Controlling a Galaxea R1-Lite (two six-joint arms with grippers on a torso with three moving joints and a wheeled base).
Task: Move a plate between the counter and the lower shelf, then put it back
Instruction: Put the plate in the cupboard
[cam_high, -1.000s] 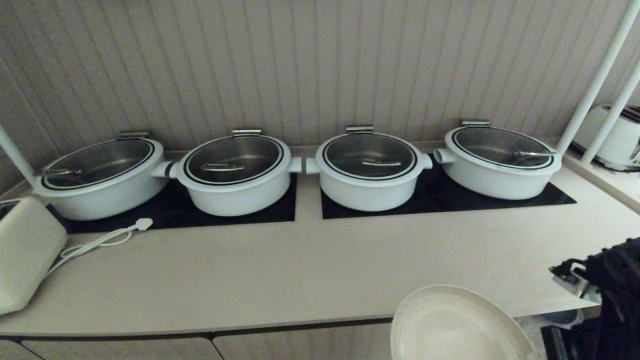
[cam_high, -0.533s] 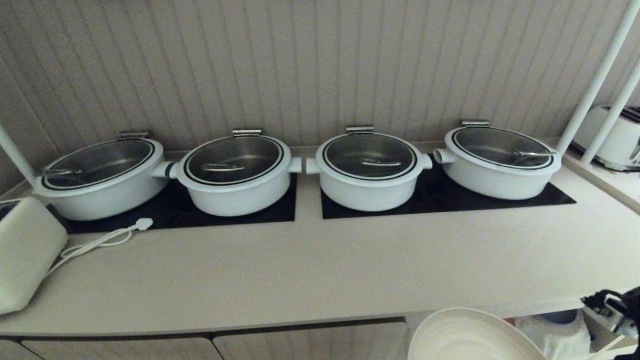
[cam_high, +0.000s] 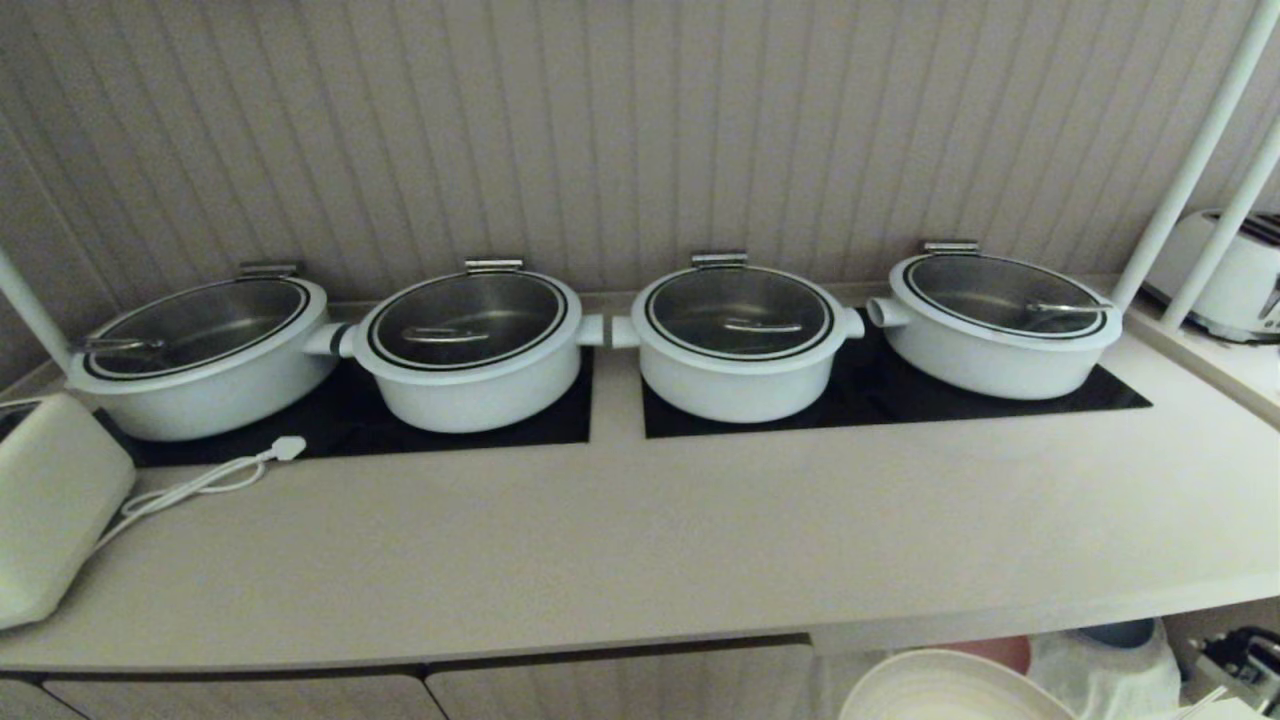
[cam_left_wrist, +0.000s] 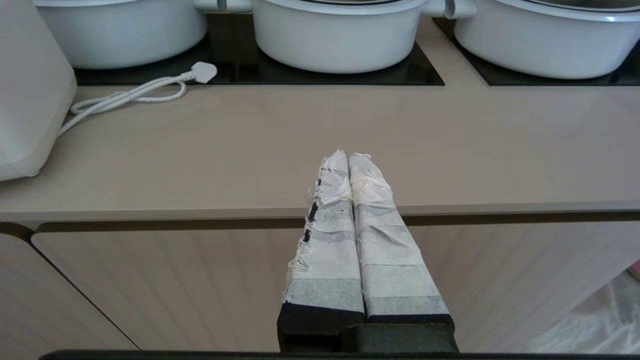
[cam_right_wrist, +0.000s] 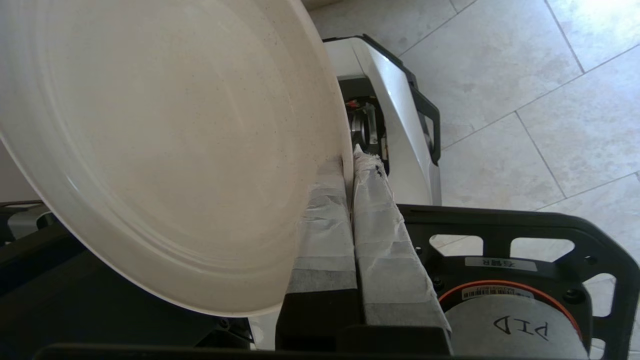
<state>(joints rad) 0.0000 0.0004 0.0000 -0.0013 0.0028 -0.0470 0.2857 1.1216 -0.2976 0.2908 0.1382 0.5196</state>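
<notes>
Looking down from the head, the counter (cam_high: 640, 540) is seen bare of any plate in front of four lidded pots (cam_high: 738, 340) on the hob panels, while the plate (cam_high: 950, 690) shows only as a cream arc below the counter's front edge, beside what seems to be the lower shelf (cam_high: 1110, 675); the first leg of the move is judged under way, with setting down and the return to the counter not yet done. In the left wrist view, the left gripper (cam_left_wrist: 348, 159) is held off the counter's edge, its taped fingers (cam_left_wrist: 327, 235) pressed together on nothing. In the right wrist view, the right gripper (cam_right_wrist: 350, 165) is shown pinching the plate's rim between its taped fingers (cam_right_wrist: 380, 235), the plate tilted steeply.
</notes>
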